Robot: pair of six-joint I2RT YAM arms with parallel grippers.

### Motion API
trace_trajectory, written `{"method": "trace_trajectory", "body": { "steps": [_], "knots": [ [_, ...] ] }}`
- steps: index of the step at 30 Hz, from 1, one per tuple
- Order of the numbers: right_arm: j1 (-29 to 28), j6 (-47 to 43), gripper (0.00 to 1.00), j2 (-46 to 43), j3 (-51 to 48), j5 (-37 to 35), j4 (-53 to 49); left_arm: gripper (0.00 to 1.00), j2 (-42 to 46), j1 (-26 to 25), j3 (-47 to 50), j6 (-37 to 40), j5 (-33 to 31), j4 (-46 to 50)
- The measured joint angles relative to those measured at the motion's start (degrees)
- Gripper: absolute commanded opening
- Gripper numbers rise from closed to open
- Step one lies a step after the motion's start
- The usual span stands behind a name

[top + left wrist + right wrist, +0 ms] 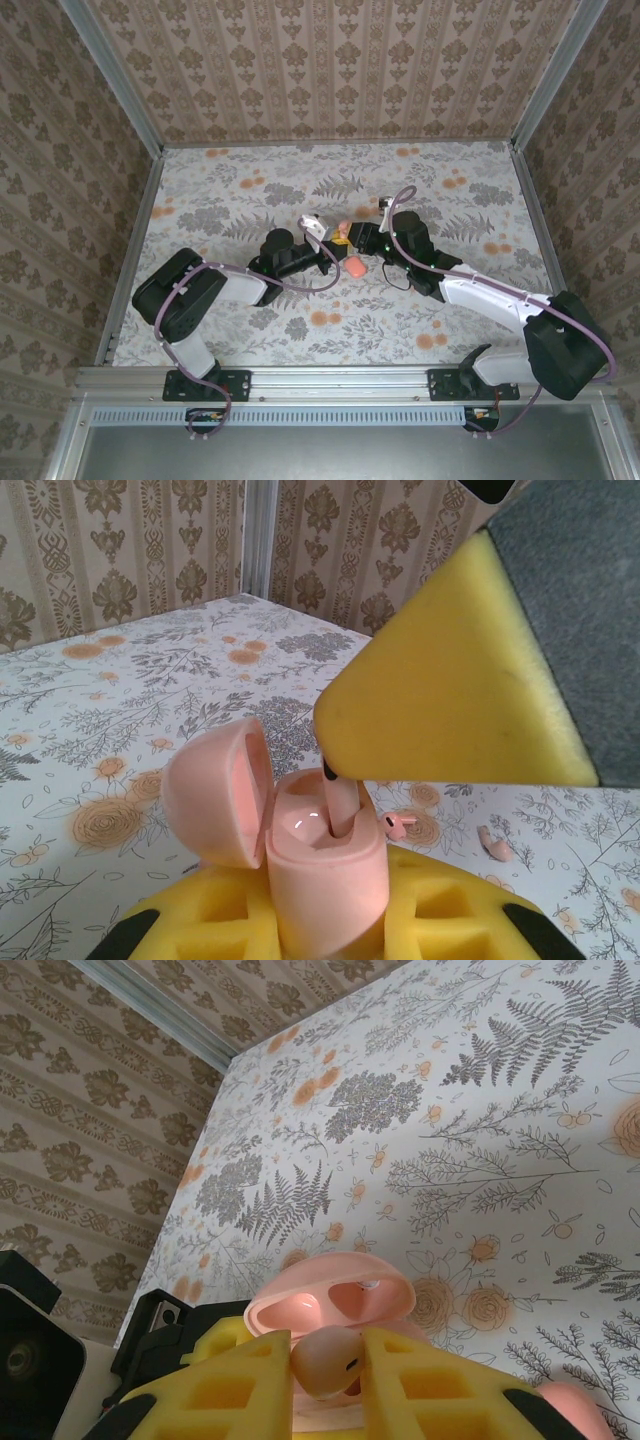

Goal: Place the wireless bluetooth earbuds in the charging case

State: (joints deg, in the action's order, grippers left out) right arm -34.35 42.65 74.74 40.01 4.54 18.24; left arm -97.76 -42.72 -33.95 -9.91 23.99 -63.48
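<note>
Holding open charging case (325, 875) in left hand (325, 925), earbud (340, 805) half-seated inside

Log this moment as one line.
left tool: shut on charging case, lid open | right tool: holds earbud, stem in case | two other earbuds: on table

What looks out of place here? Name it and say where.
Two earbuds lie loose on the tablecloth, just beyond the charging case held by the left gripper. Another earbud, pinched by the right gripper, stands in the open case, not yet seated.
</note>
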Motion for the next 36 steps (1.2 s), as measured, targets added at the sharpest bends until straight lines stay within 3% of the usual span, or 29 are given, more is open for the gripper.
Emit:
{"method": "trace_trajectory", "body": {
  "steps": [36],
  "knots": [
    [-0.04,-0.48,0.41,-2.19,1.31,1.36,0.20,0.10,4.13,0.04,0.00,0.46,-0.04,1.55]
  ]
}}
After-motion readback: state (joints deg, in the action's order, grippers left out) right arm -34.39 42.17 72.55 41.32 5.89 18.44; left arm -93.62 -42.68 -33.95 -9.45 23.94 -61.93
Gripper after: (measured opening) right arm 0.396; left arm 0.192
